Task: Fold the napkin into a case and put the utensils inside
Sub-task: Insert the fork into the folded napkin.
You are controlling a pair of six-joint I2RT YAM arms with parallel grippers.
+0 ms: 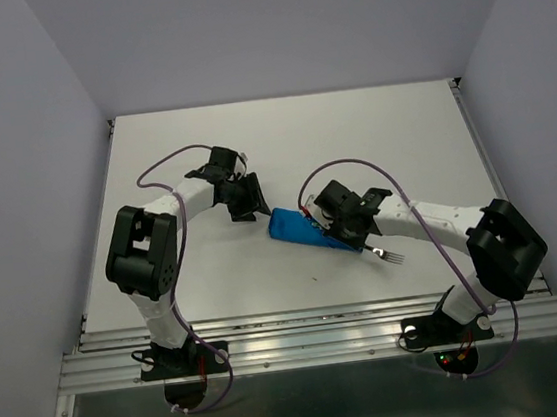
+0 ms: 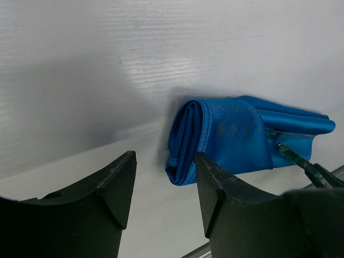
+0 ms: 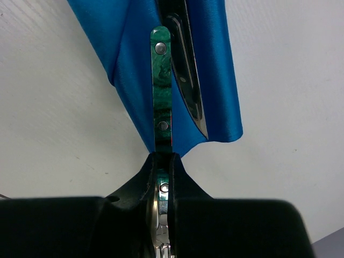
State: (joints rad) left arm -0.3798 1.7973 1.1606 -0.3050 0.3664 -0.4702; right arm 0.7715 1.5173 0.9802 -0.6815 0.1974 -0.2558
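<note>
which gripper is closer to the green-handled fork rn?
Right. The right gripper is shut on the green-handled fork, its handle lying on the blue napkin case. The left gripper is open, off the case's far end.

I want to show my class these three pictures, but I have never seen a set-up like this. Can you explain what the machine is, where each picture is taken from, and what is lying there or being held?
These are two robot arms bolted at the near edge of a white table. The wide picture comes from a fixed camera above and behind them. The other two come from small cameras on each wrist, so you see each arm's own dark fingers at the bottom.

On the table lies a folded blue napkin, forming a narrow case. The right gripper is shut on a fork with a green handle, its handle end pointing into the case's open end; the fork's prongs show behind the gripper in the wide view. A knife already lies in the cloth beside it. The left gripper is open, holding nothing, just next to the case's other end.
</note>
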